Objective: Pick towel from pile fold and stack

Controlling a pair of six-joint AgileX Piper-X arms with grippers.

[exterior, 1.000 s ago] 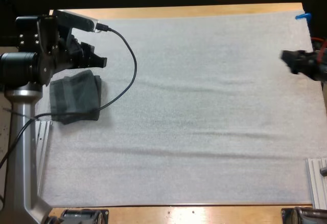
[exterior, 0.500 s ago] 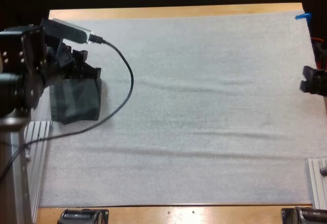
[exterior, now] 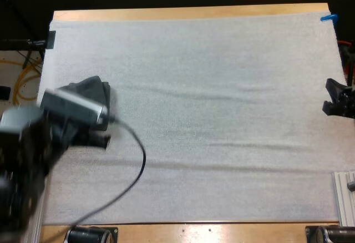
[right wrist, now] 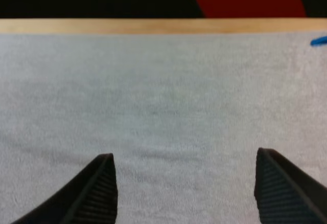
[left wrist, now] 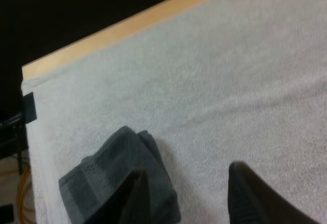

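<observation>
From the high view, one dark grey-green towel lies folded on the white mat near the left side of the tabletop, with my left arm over its near edge. My right pincer sits at the mat's right edge, well apart from the towel. In the left wrist view, my left pincer stands open and holds nothing, one finger in front of the folded towel and the other over bare mat. In the right wrist view, the right pincer is spread wide over bare mat and is also empty. I judge the fold and set-down finished for this towel. Whether more towels are left to pick and stack on it, I cannot tell.
</observation>
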